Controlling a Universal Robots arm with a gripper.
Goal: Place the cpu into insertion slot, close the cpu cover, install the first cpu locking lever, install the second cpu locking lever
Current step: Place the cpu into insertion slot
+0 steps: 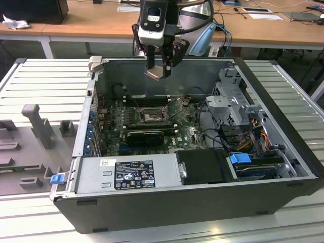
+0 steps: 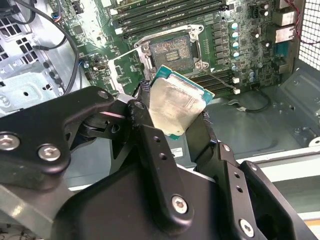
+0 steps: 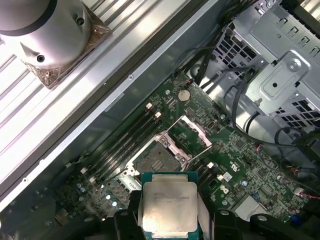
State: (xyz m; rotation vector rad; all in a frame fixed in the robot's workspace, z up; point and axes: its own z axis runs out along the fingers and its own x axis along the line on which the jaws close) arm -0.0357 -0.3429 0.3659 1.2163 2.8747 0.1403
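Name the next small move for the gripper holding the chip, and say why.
Probably a short descent toward the insertion slot. The gripper is shut on the cpu, well above the motherboard. The slot lies bare below it, and the cpu cover is swung open at its edge, so nothing visible seems to block the way down.

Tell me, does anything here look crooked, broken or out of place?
Nothing looks broken. The small square silvery-topped chip sits tilted in the black end effector above the open grey computer case. Below, the silver-rimmed square socket is empty, its thin grey metal cover standing open.
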